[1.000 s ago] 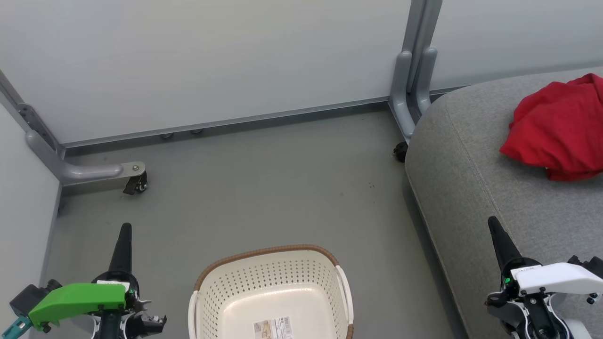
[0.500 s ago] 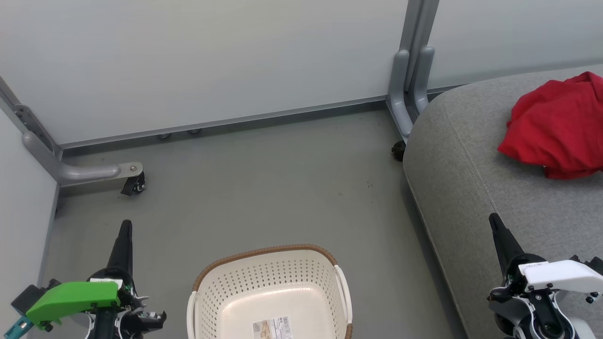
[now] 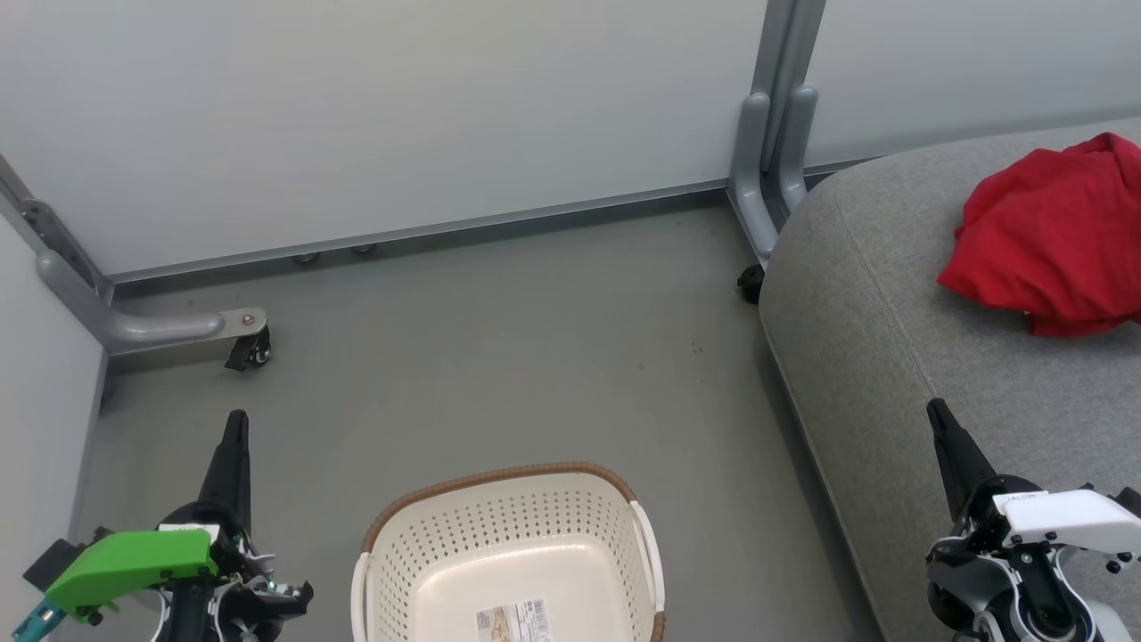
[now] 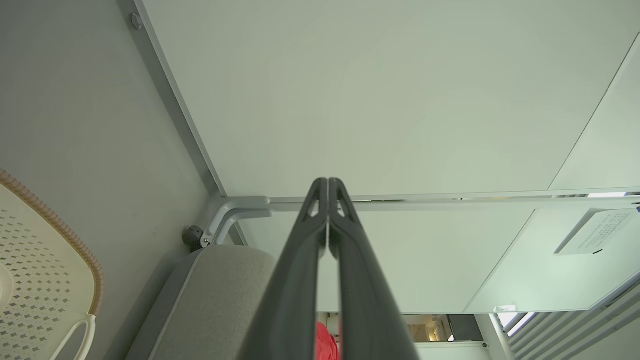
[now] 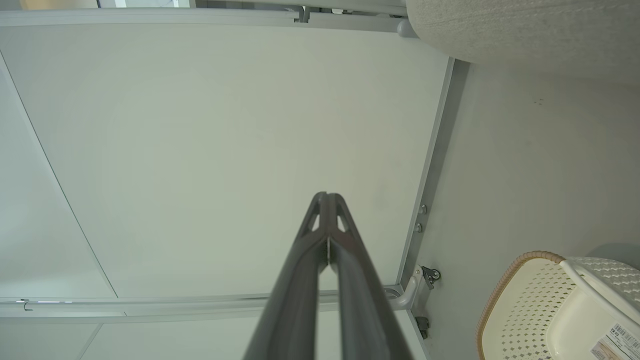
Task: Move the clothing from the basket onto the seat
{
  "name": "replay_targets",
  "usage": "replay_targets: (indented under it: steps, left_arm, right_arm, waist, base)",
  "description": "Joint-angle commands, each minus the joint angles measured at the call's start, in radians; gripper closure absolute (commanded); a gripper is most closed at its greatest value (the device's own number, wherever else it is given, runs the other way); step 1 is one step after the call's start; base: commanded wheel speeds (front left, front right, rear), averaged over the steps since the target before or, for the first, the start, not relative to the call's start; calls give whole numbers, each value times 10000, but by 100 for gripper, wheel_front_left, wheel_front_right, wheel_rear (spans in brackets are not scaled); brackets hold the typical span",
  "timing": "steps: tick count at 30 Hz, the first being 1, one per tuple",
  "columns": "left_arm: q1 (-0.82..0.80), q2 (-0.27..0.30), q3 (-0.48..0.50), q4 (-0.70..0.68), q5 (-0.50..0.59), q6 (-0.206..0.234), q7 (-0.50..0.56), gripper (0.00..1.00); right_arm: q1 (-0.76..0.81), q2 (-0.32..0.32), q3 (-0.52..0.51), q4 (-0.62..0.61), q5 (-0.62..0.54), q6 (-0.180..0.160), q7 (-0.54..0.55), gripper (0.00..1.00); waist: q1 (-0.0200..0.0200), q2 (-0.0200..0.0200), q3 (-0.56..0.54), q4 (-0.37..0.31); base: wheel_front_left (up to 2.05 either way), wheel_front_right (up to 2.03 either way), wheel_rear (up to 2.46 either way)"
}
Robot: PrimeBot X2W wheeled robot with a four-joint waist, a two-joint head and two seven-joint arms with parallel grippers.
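The basket (image 3: 499,517), bare where visible, sits between the closed, empty left hand (image 3: 235,434) and right hand (image 3: 941,425). Red clothing (image 3: 1047,236) lies on the seat (image 3: 891,357), ahead of the right one.

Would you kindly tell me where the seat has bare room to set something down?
The seat is bare between its rounded left corner, the red clothing and the right gripper. The far right is crowded.

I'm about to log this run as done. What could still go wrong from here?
The red clothing on the seat runs past the head view's edge, so part may overhang unseen. The basket looks empty, but its near end is cut off; something might remain there.
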Motion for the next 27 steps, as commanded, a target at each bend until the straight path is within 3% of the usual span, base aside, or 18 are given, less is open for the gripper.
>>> replay_targets:
  steps: [1, 27]
  left_arm:
    - [-120, -6, 32, 13, -22, -56, 53, 100]
    - [-119, -5, 27, 11, -24, -50, 51, 100]
  right_arm:
    - [-82, -18, -36, 23, 45, 0, 15, 100]
    - [-88, 32, -103, 27, -42, 0, 77, 100]
  waist:
    - [0, 82, 0, 0]
    - [0, 82, 0, 0]
  base:
    - [0, 0, 0]
    - [0, 0, 0]
